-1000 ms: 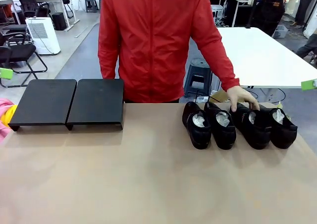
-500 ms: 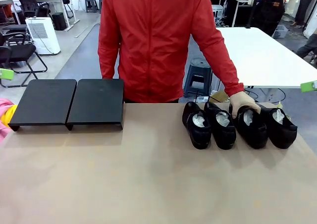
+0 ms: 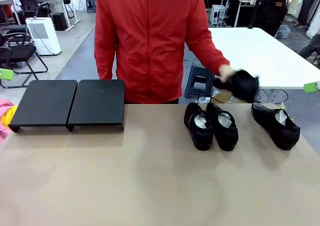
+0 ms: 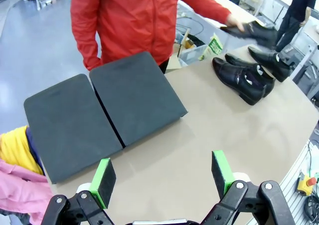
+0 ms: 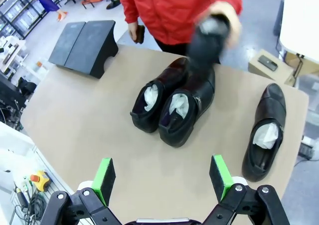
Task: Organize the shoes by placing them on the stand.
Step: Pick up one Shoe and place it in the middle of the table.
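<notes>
Tan table (image 3: 150, 186) below both arms; I see the left gripper (image 4: 163, 177) and right gripper (image 5: 162, 177) spread wide, gripping nothing, hanging above the tabletop. Black stand (image 3: 70, 103) sits at the far left edge. Two shoes (image 3: 210, 125) lie touching side by side right of centre, third shoe (image 3: 276, 122) apart further right. Person's hand (image 3: 227, 72) holds a fourth shoe (image 3: 245, 84) in the air behind that gap, blurred

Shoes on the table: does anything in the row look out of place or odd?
Yes. A pair of shoes sits side by side, and a third shoe lies apart to their right, leaving a gap. A fourth shoe is up off the table, blurred, in the person's hand. The stand holds no shoes.
</notes>
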Controlling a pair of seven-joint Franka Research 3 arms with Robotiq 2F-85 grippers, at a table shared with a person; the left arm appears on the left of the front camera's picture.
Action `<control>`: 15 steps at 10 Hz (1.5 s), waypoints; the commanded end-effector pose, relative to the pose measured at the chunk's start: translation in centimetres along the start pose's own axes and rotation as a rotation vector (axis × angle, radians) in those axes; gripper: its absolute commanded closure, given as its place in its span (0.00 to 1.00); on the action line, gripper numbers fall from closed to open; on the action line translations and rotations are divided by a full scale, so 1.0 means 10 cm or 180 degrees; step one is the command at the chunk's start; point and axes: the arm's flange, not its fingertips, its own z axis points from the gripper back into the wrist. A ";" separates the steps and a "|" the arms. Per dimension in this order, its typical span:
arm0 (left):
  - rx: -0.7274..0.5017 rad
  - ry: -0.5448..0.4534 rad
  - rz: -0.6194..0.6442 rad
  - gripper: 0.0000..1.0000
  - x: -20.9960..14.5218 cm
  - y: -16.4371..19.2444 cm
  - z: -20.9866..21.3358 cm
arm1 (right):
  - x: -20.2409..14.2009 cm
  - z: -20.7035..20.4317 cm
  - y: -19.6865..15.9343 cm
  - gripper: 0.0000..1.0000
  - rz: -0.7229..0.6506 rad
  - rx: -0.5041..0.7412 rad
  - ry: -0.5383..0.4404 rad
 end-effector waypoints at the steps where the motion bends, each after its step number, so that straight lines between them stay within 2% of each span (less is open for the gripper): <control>1: -0.0008 -0.0008 -0.0018 0.00 0.00 0.00 0.01 | 0.00 0.00 0.00 0.00 -0.0001 0.0000 -0.0001; 3: -0.0008 -0.0008 -0.0018 0.00 0.00 0.00 0.01 | 0.26 -0.16 0.19 0.00 0.0029 -0.0026 0.0061; 4: -0.0008 -0.0008 -0.0018 0.00 0.00 0.00 0.01 | 0.40 -0.31 0.28 0.00 -0.0019 -0.0138 0.0186; 5: -0.0008 -0.0008 -0.0018 0.00 0.00 0.00 0.01 | 0.51 -0.51 0.40 0.00 -0.0010 -0.0426 0.0334; 8: -0.0008 -0.0008 -0.0018 0.00 0.00 0.00 0.01 | 0.73 -1.20 0.80 0.00 0.0241 -0.0612 0.1081; 10: -0.0008 -0.0008 -0.0018 0.00 0.00 0.00 0.01 | 0.73 -1.58 1.01 0.00 0.0355 -0.0928 0.1295; 11: -0.0008 -0.0008 -0.0018 0.00 0.00 0.00 0.01 | 0.68 -1.72 1.01 0.00 0.0462 -0.1051 0.1377; 12: -0.0008 -0.0008 -0.0018 0.00 0.00 0.00 0.01 | 0.62 -1.60 0.96 0.00 0.0344 -0.0686 0.1156; 14: -0.0008 -0.0008 -0.0018 0.00 0.00 0.00 0.01 | 0.62 -1.60 0.96 0.00 0.0344 -0.0686 0.1156; 15: -0.0008 -0.0008 -0.0018 0.00 0.00 0.00 0.01 | 0.61 -1.72 0.99 0.00 0.0391 -0.0818 0.1255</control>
